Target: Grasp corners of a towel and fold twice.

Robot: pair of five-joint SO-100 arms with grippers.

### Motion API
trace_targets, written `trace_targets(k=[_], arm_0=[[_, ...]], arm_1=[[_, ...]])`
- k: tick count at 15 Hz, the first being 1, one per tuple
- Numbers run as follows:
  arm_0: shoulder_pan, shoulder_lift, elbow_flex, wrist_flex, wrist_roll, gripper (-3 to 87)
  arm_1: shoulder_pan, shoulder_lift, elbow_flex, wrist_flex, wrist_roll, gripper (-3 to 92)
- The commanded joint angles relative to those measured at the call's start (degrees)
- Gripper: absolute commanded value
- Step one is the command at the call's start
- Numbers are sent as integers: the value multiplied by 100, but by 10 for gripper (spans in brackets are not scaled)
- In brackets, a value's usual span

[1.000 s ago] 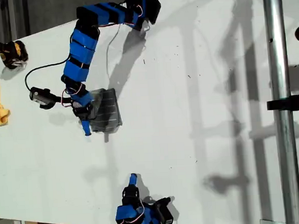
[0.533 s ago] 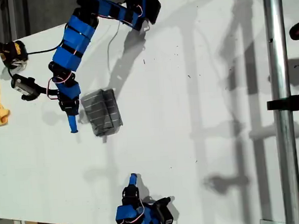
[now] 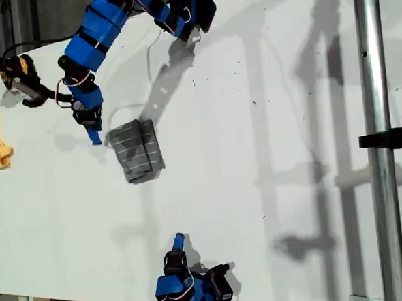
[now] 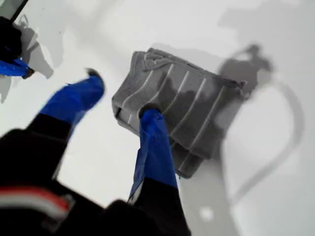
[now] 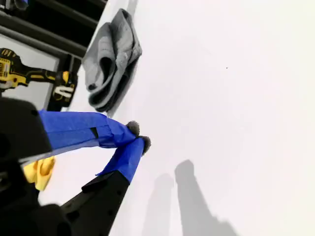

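My first end effector (image 3: 94, 136), jaws parted and empty, lifts clear of the folded towel (image 3: 137, 152); second end effector (image 5: 138, 136) stays closed, folding apparently complete.

— 1st arm?
— My first gripper (image 3: 94, 135) hangs just beside the towel (image 3: 137, 152), above its edge, jaws apart, nothing btwn them. Arm bent at the elbow.
— 2nd?
— My second gripper (image 3: 178, 242) sits well apart from the towel, arm folded low, tips touching, empty.
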Motion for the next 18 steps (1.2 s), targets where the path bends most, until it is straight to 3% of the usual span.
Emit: trace_targets(k=[1, 6, 9, 11, 12, 13, 15, 16, 17, 18], arm_0=[[202, 26, -9, -79, -202, -15], [677, 26, 149, -712, -255, 1], [677, 26, 149, -193, -1028, -3], [571, 26, 149, 0, -2268, -3], [483, 26, 149, 299, -2856, -5], [466, 26, 149, 659, -3023, -10], [448, 26, 149, 677, -1547, -6], [475, 26, 149, 677, -1433, -6], [475, 26, 149, 677, -1099, -6], [475, 26, 149, 677, -202, -6]], arm_1=[[237, 2285, 1362, 325, 62, -2], [-202, 6460, 5388, 686, 976, -2], [-466, 8982, 6847, 2188, 1925, -2], [-677, 8947, 7181, 2575, 2347, -2], [-721, 8947, 7453, 2540, 2716, 42], [-809, 8947, 7673, 2593, 3516, 73], [-1283, 8947, 7857, 2505, 4597, 194], [-1608, 8947, 7849, 2461, 4755, 204], [-1802, 8947, 7840, 2505, 4579, 204], [-1934, 8947, 7796, 2672, 3867, 204]])
